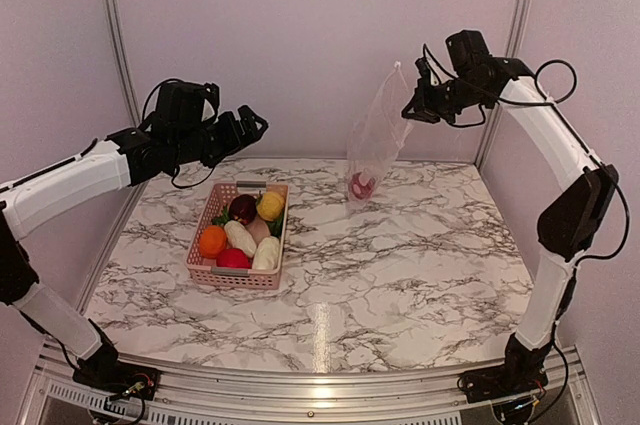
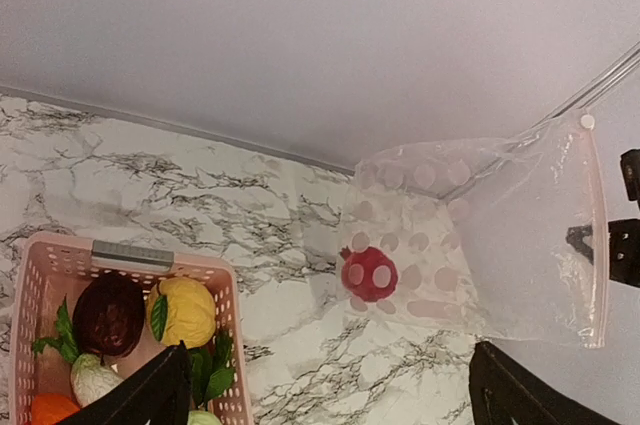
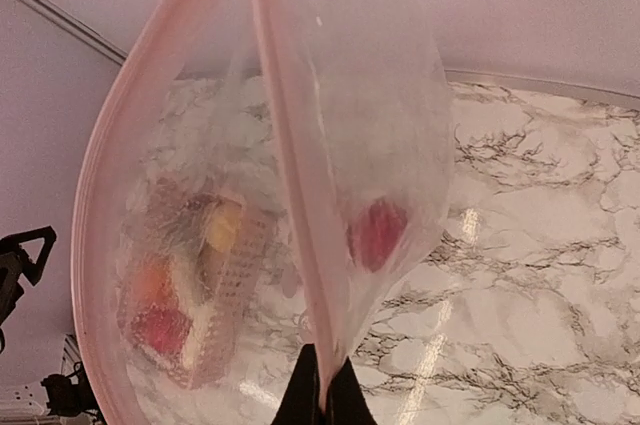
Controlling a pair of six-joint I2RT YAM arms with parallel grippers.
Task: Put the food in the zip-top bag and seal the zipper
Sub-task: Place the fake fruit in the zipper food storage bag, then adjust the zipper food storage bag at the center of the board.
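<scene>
The right gripper (image 1: pixel 410 108) pinches the flimsy zip-top bag (image 1: pixel 375 140) by its rim at one o'clock; the left gripper (image 1: pixel 255 127) gapes wide for seemingly light, rigid food (image 1: pixel 240 237).

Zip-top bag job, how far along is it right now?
Done: one red piece lies inside the zip-top bag. In hand: the right gripper is shut on the bag's top, holding it up with the mouth open; the left gripper is open and empty near the pink basket. Left: the other food sits in that basket, and the zipper is not sealed.
</scene>
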